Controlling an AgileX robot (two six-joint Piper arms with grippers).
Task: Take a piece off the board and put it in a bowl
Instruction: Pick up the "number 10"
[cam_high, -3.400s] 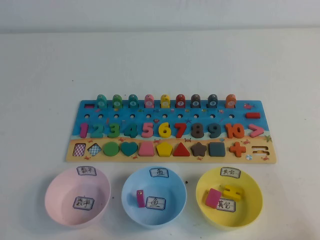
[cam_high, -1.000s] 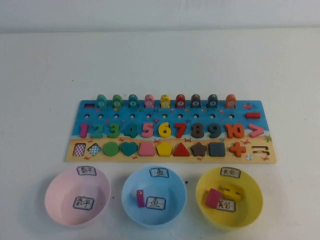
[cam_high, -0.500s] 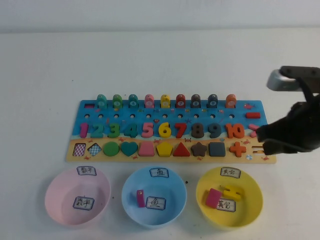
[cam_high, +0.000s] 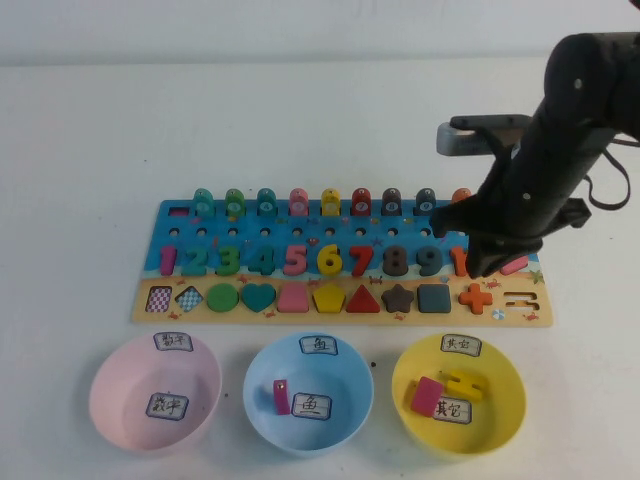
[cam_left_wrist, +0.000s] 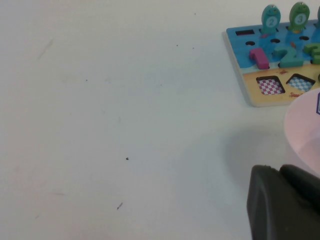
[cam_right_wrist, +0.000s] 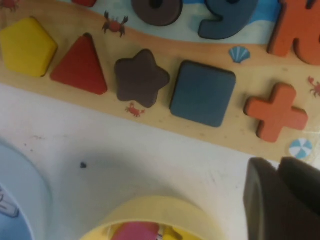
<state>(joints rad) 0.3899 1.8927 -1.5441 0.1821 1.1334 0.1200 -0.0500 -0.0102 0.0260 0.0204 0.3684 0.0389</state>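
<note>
Over the colourful wooden puzzle board, the right gripper hovers near the orange ten, grip unreadable; no piece lifted. Left gripper parked, closed.

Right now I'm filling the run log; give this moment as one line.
right gripper over orange 10 on board | left gripper parked near pink bowl | yellow bowl holds two pieces

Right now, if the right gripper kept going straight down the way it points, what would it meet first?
Likely the board near the orange 10 and the plus; the right gripper hangs over that end, though depth is unclear. The left gripper is parked beside the pink bowl.
</note>
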